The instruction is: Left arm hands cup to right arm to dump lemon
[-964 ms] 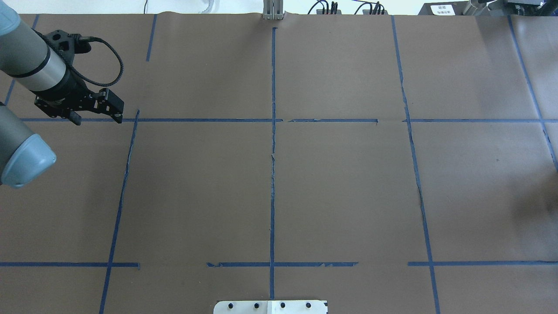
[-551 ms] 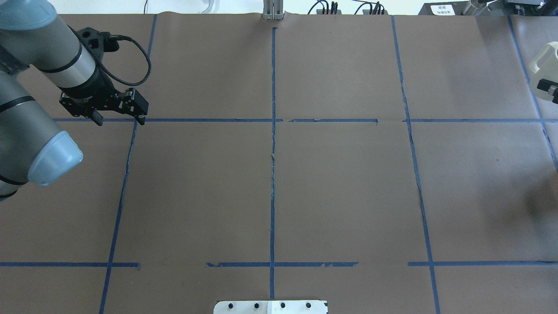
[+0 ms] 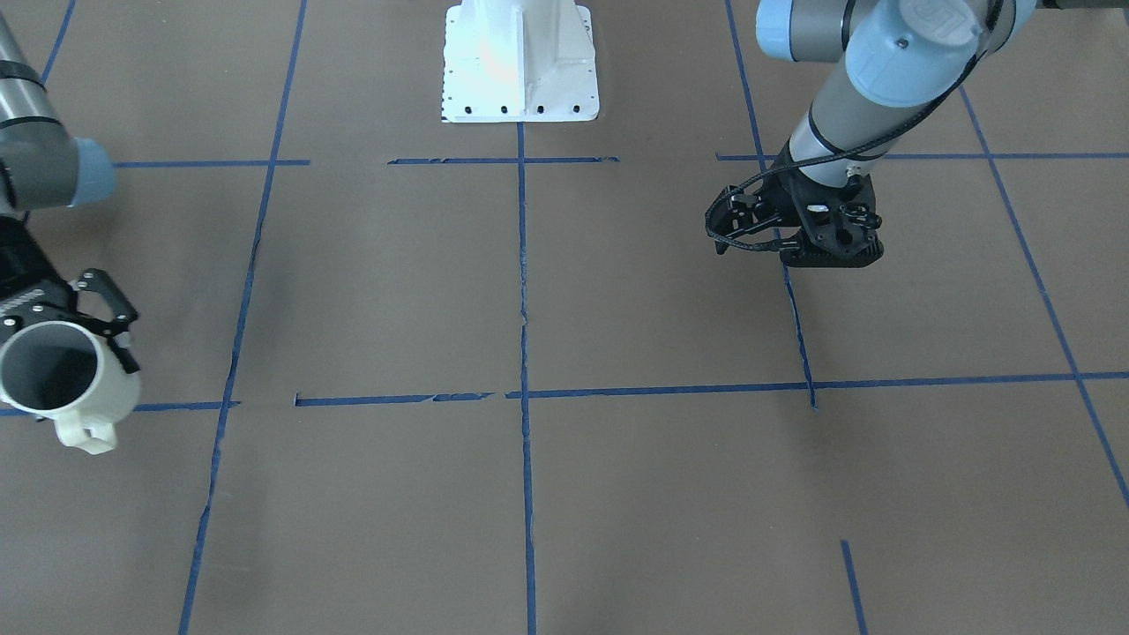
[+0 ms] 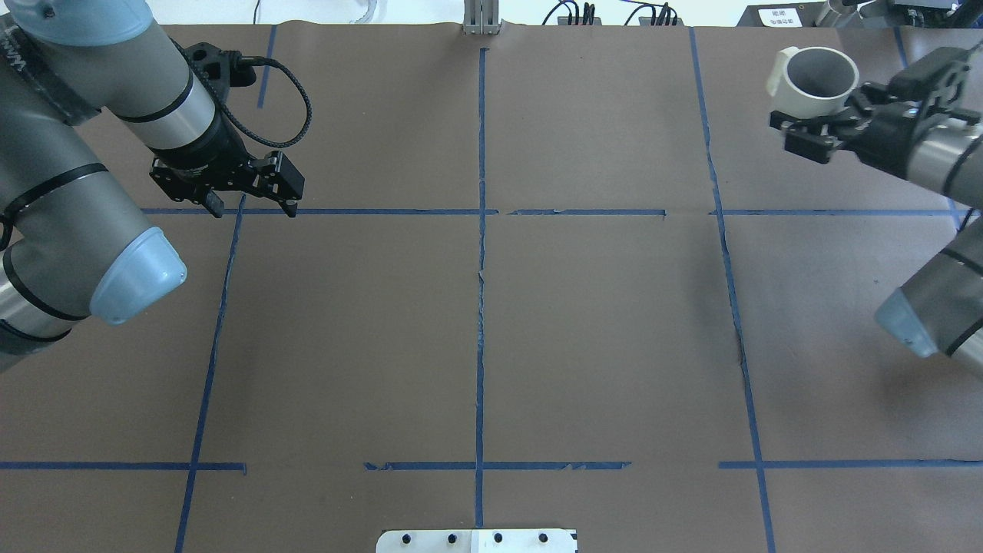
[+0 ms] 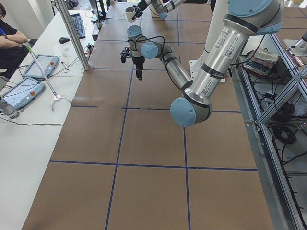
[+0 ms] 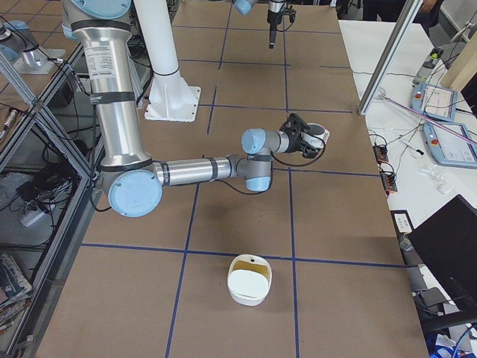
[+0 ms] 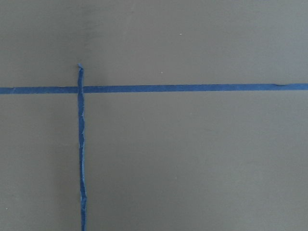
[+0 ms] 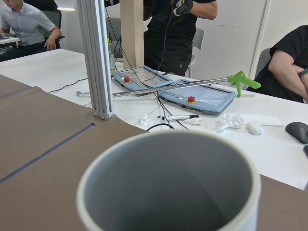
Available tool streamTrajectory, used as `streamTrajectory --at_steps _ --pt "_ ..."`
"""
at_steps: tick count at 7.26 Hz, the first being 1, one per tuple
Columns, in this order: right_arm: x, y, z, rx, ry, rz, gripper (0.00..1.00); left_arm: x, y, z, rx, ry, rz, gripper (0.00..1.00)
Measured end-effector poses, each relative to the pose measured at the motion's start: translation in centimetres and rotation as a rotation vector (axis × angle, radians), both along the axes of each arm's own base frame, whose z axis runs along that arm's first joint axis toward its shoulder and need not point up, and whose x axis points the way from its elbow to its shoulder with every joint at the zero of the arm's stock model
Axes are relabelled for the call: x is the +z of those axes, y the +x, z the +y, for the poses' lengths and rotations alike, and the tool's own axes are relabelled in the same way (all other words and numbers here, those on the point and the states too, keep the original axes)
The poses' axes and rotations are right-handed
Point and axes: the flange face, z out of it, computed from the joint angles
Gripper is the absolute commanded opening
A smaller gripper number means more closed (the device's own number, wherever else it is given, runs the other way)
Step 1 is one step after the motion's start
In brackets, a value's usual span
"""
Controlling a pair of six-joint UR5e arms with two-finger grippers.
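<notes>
Broad table [image 4: 599,330] stretch lies between left gripper [image 4: 253,206] and right gripper [image 4: 823,117] with cup [image 4: 795,98]; white pedestal [image 3: 520,62], edge post [image 4: 481,17], white bowl [image 6: 250,280] bound it.

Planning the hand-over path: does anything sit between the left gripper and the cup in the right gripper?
Nothing visible does. Between the left gripper and the cup, held by the right gripper, the paper-covered table shows only blue tape lines.
</notes>
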Motion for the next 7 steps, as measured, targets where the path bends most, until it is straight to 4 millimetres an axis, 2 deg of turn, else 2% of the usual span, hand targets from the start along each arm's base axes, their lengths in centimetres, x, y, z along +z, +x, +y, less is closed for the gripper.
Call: streamTrajectory --at_steps 2,4,5,6,7 --pt "-7.1 -10.4 1.7 0.056 -0.002 0.016 0.36 -2.5 1.5 -1.5 -0.092 -0.096 0.015 1.0" --pt "-13.2 -20.1 5.8 0.107 -0.004 0.043 0.4 -5.0 2.4 -2.2 -0.136 -0.161 0.046 1.0" --pt "-15.9 -23.9 8.0 0.122 -0.006 0.065 0.4 -6.7 2.8 -2.6 -0.158 -0.184 0.062 0.99" --pt "-18.0 -26.8 10.3 0.137 -0.005 0.088 0.4 -8.5 3.2 -2.9 -0.179 -0.204 0.077 0.98" --pt "-19.3 -28.7 12.1 0.143 -0.002 0.098 0.4 -9.9 3.8 -2.8 -0.189 -0.218 0.093 0.96"
